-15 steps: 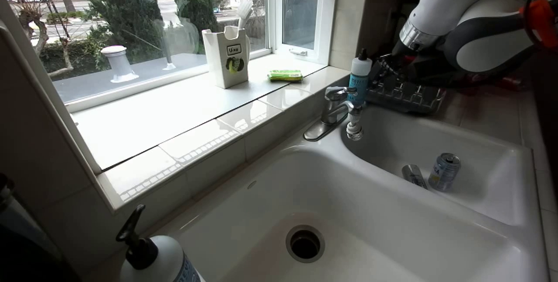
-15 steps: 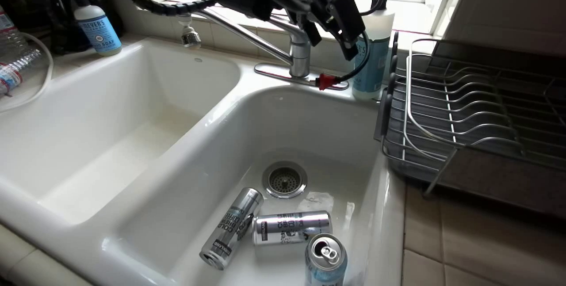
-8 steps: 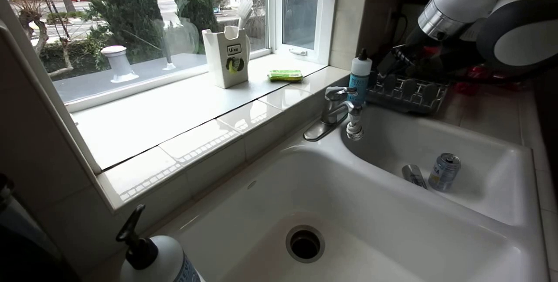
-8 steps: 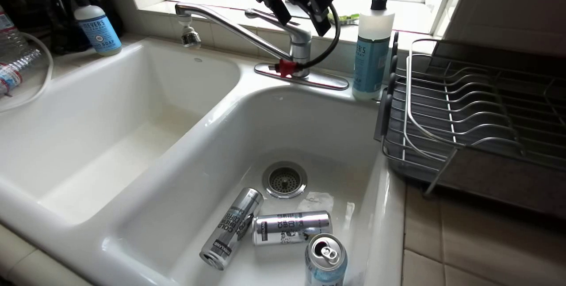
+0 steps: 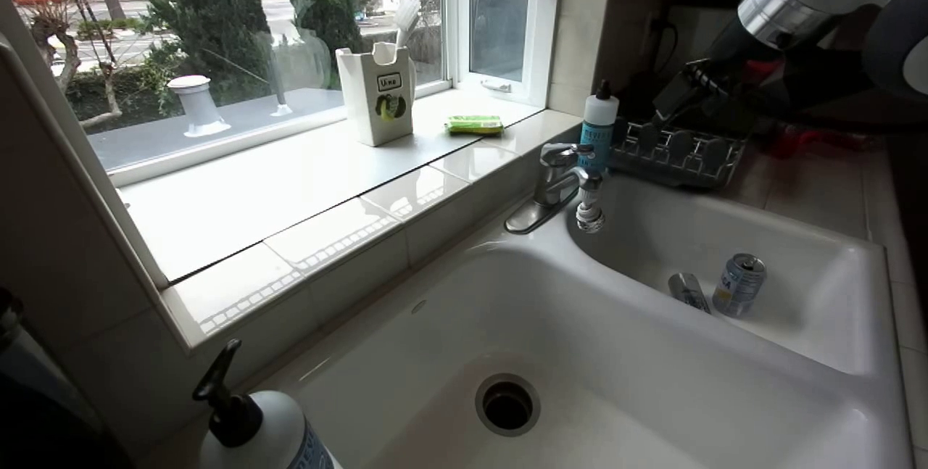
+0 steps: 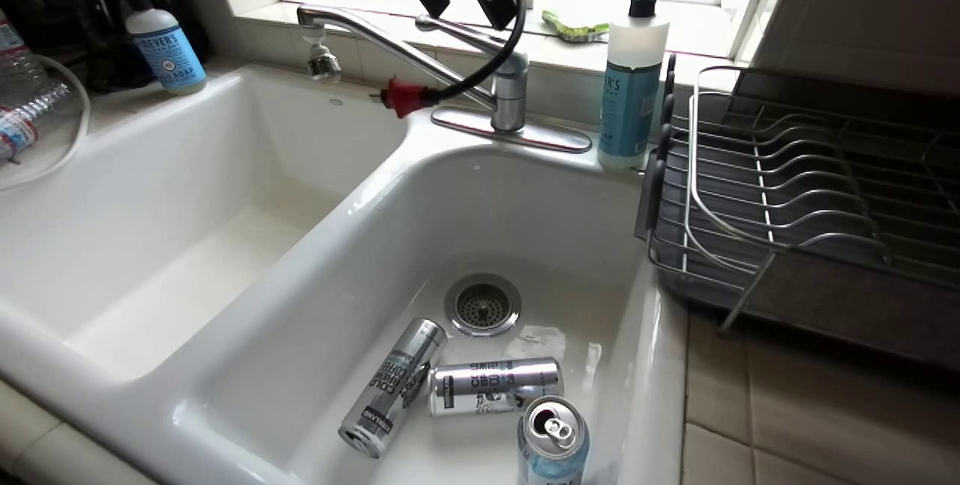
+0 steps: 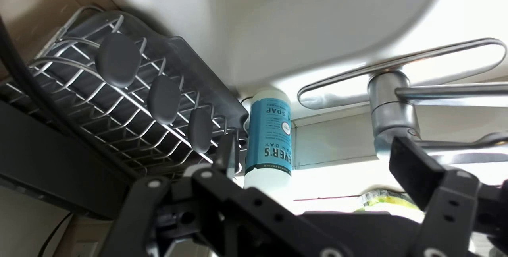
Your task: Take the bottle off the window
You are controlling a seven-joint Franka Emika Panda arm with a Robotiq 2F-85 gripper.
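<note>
Drew the gripper (image 6: 469,14) back over the last second — in an exterior view, up and across from partly in front of the Meyer's soap bottle (image 7: 270,142) to show above the faucet (image 7: 391,112), swinging the red cable connector (image 6: 405,97) along past the faucet's base. Gripping nothing, with fingers (image 7: 416,169) spread wide in the wrist view. Left the bottle unmoved in both exterior views. Probably means a retreat after a release, or a re-aim before another try (cannot tell which).

Stands upright on the back ledge of the sink (image 6: 330,226), between the faucet and the dish rack (image 7: 202,76) — too close to the rack to judge touching or apart. Wears a teal-blue label, milky white above and topped in black; reads upside down in the wrist view, fading into glare toward the shoulder.

Farther off, see the pale windowsill (image 5: 254,186), bearing a white pitcher (image 5: 377,96) and a green packet (image 5: 473,125), then the window (image 5: 283,41). Likely already past the taking-down, assuming this to be the right bottle.
</note>
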